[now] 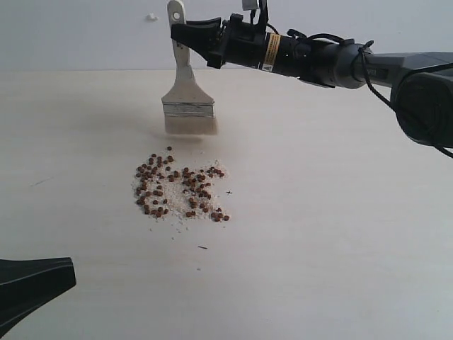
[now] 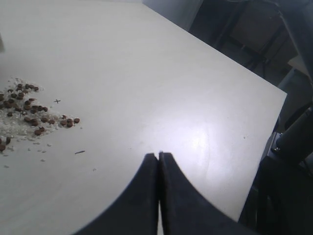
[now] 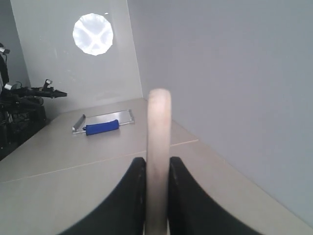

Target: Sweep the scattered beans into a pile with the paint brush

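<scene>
Now: right gripper (image 1: pixel 185 35) is closed on the paint brush (image 1: pixel 188 99), jaws pressed to both sides of the pale handle, high up near the hole. The right wrist view shows the wood wedged between the jaws. The brush hangs upright with its bristles down, just beyond the far edge of the beans (image 1: pixel 180 191). The bristles are blurred, so I cannot tell whether the tips touch the counter (image 1: pixel 340 227). The left gripper (image 2: pixel 158 157) is fully closed and empty, raised at the near left, well apart from the beans.

The beans lie mid-counter in a loose patch mixed with pale crumbs, with stragglers at the left fringe and the near right corner.

Step in hand, as I judge it: a stroke from the far side inward.
- Keep the bristle tips in light contact and the ferrule off the counter.
- Hold the brush face square to the stroke.
- Go slowly, because round beans roll.
- Stop mid-patch so the beans bunch rather than scatter.
- Press lightly, since a grip this high lets the brush twist.
</scene>
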Controlling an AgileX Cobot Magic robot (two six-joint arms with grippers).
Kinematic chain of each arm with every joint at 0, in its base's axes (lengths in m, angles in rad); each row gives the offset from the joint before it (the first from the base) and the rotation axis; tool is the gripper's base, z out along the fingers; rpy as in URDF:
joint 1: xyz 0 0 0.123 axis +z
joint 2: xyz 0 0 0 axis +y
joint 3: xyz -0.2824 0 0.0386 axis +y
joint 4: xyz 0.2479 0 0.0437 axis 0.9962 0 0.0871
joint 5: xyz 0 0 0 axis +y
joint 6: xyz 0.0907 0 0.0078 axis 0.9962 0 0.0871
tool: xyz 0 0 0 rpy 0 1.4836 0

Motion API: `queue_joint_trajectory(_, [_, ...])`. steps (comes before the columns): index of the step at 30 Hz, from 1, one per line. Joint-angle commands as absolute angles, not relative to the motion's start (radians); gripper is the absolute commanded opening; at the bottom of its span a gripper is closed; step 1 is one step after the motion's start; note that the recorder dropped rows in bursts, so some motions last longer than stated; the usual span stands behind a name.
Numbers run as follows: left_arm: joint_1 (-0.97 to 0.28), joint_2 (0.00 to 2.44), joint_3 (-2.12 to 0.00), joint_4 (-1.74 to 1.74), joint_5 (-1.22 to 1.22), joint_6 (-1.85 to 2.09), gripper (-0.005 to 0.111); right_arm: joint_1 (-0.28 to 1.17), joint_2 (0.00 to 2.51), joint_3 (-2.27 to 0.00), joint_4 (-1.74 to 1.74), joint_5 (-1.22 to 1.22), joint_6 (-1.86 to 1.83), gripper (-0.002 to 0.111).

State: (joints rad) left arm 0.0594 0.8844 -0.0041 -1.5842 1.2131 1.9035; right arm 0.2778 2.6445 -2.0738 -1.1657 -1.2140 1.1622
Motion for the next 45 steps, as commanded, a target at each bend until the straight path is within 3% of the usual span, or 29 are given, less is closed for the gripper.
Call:
queue_joint_trajectory(1, [0.061, 0.878, 0.0, -1.588, 1.221, 1.907, 0.0, 0.28, 2.674, -2.084, -1.144, -1.221, 1.181, 0.0])
queue_joint_trajectory(45, [0.061, 0.878, 0.0, -1.588, 1.221, 1.908, 0.0, 0.269, 2.601, -2.084, -1.38, -1.221, 1.453, 0.0])
